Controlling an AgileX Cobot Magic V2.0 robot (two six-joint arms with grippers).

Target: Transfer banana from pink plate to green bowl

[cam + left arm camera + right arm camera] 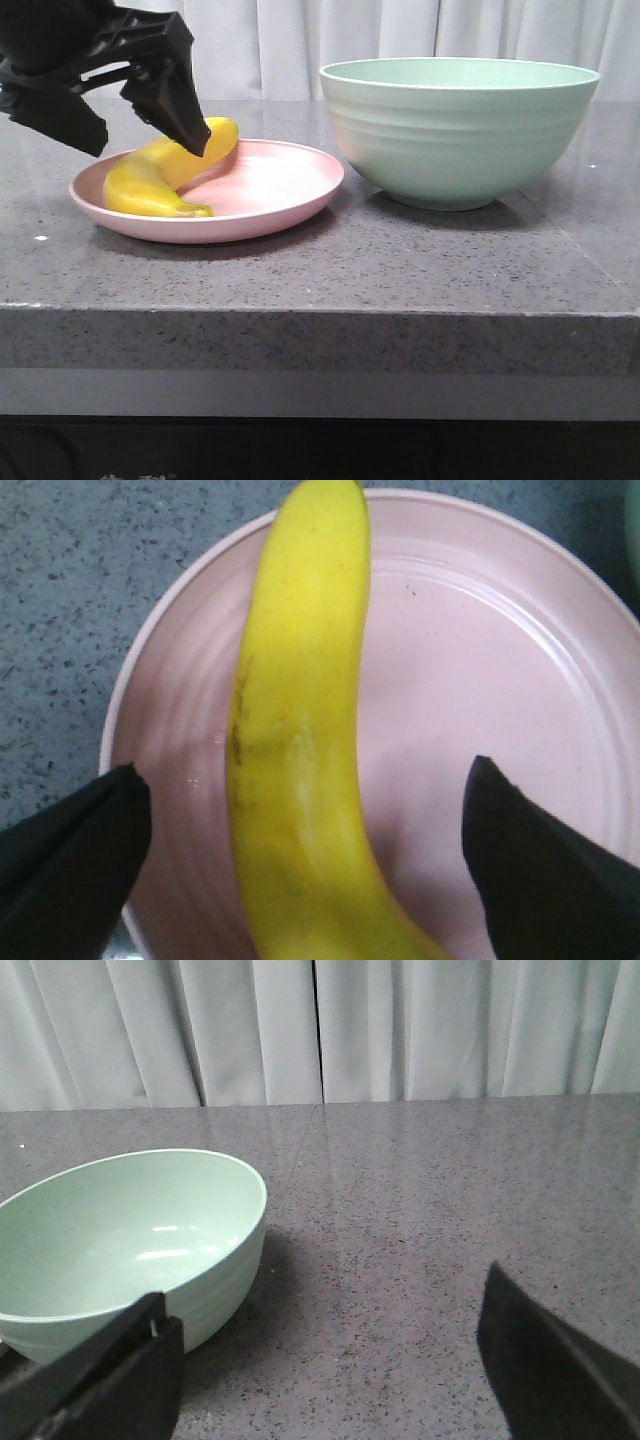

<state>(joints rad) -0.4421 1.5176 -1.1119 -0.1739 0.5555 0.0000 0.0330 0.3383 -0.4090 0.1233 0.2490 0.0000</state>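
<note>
My left hand point(300, 860) hangs spread wide over the banana point(165, 175), grasping nothing. The banana lies on the pink plate point(280, 190), left of the green bowl point(460, 130). My right hand point(320, 1380) is also spread, idle. Grasp, lift and drop all remain.

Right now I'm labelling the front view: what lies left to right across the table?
Curved yellow banana on the round pale pink plate → deep ridged mint-green bowl.

Yellow banana point(160, 180) on pink plate point(270, 190)
</note>
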